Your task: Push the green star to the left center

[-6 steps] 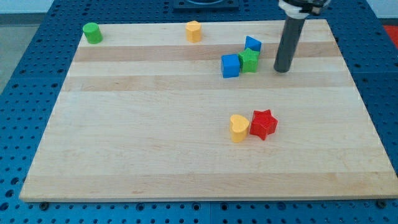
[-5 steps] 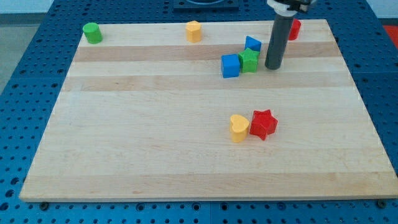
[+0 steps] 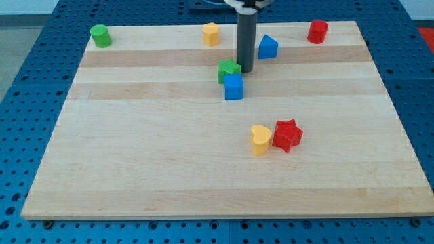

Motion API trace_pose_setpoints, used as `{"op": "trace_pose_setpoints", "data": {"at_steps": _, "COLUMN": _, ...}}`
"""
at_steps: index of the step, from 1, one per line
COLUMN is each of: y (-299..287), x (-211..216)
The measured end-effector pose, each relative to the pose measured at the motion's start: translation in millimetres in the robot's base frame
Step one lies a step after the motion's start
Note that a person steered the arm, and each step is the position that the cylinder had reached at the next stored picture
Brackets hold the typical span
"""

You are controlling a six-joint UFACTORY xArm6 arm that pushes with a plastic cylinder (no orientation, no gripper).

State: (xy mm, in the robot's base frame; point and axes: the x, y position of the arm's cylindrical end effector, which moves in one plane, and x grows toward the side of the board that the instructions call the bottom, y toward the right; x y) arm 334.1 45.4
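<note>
Green star [image 3: 228, 70]: sits in the board's upper middle, touching the blue cube [image 3: 234, 87] below it.
My tip [image 3: 245, 71]: a bare rod with no claw, pressed at the star's right side; you push straight toward the left edge's centre.
Change: star and cube have slid left, leaving the other blue block [image 3: 268, 47] behind.

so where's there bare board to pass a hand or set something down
The whole left half below the green cylinder is bare, as is the bottom strip under the yellow block and red star. Crowded: top centre, where my tip touches the green star, with the blue cube against it.
</note>
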Motion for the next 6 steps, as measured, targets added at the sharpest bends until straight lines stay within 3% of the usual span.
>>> {"op": "trace_pose_setpoints", "data": {"at_steps": 2, "y": -10.8, "x": 13.4}}
{"op": "trace_pose_setpoints", "data": {"at_steps": 4, "y": -112.6, "x": 5.2}}
{"op": "trace_pose_setpoints", "data": {"at_steps": 6, "y": -104.0, "x": 27.7}}
